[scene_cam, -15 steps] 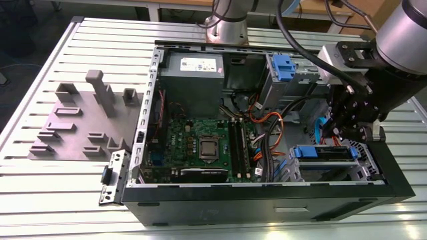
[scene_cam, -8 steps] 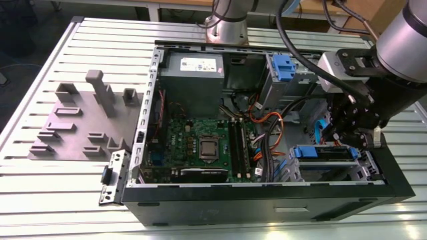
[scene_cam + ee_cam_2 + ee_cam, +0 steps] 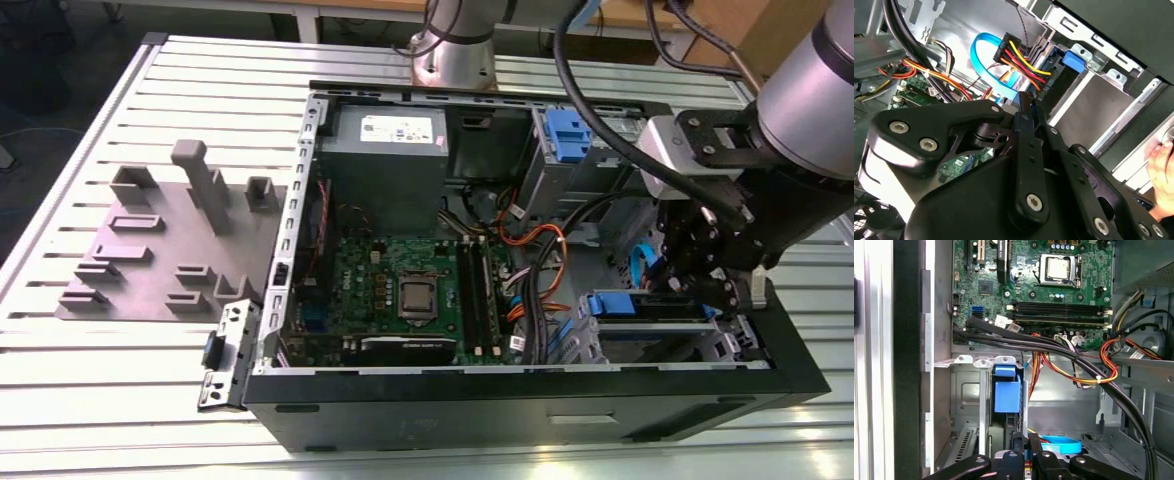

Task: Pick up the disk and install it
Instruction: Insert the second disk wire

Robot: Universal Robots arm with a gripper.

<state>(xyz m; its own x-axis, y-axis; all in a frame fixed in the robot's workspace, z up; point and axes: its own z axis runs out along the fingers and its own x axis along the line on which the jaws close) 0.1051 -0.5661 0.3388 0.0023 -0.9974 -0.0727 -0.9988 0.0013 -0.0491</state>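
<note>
Exterior view, disk (image 3: 650, 305) standing on edge in bay

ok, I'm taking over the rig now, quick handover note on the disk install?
Gripper: inside the PC case, at the drive bay; grip state unreadable.
Disk: its blue carrier sits in that bay.
Done: disk brought to the bay.
Left: confirm it is fully seated; can't tell from here.
Note: a person's hand is at the case edge.
</note>
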